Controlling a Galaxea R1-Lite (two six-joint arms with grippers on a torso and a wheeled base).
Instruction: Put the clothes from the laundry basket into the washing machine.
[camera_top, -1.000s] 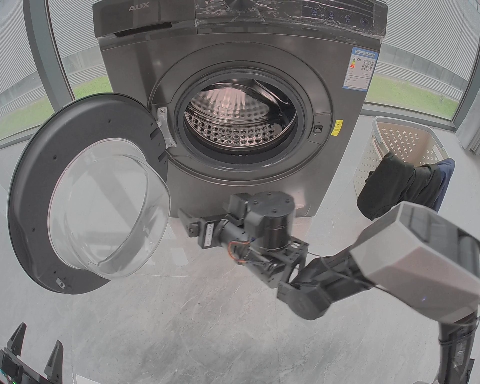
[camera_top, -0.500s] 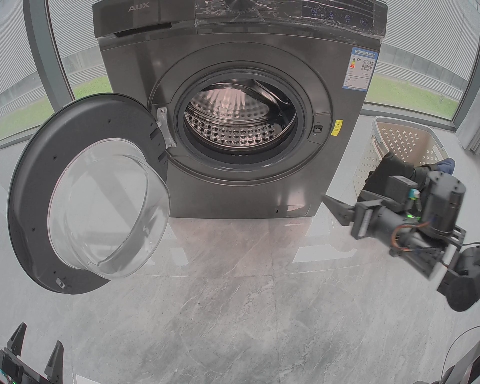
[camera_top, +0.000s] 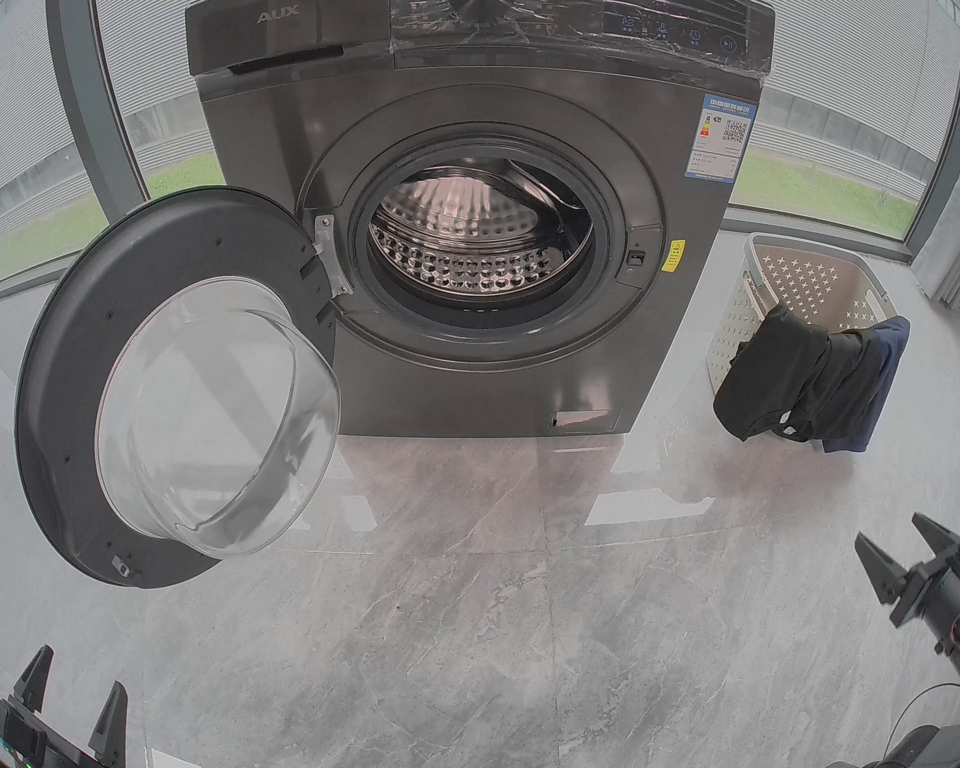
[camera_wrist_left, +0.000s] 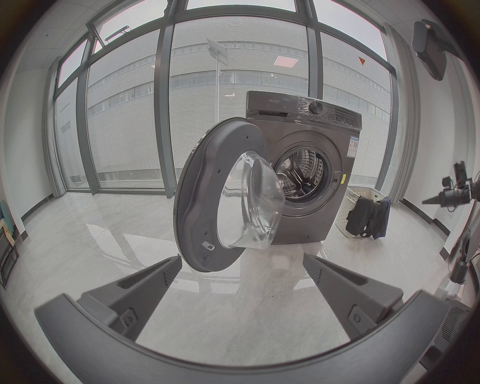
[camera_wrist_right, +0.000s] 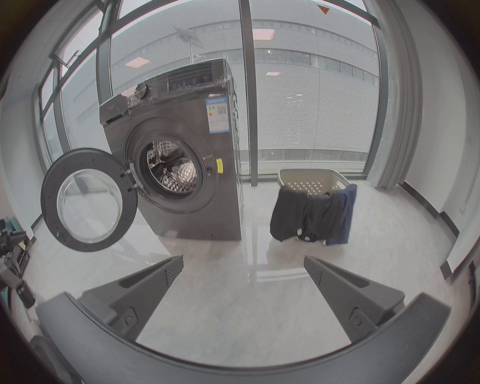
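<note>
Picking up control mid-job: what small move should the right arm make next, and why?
Probably ease the right gripper forward toward the black garment draped over the front rim of the laundry basket. The gripper is open and empty, the washing machine door stands open, and the drum looks empty.

Bright daylight from the windows (camera_top: 840, 170), glare patches on the glossy floor (camera_top: 640, 505), heavy fisheye bending at the edges.

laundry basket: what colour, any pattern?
The laundry basket is off-white, with rows of small star-shaped cut-outs in its walls. The head view shows it best.
</note>
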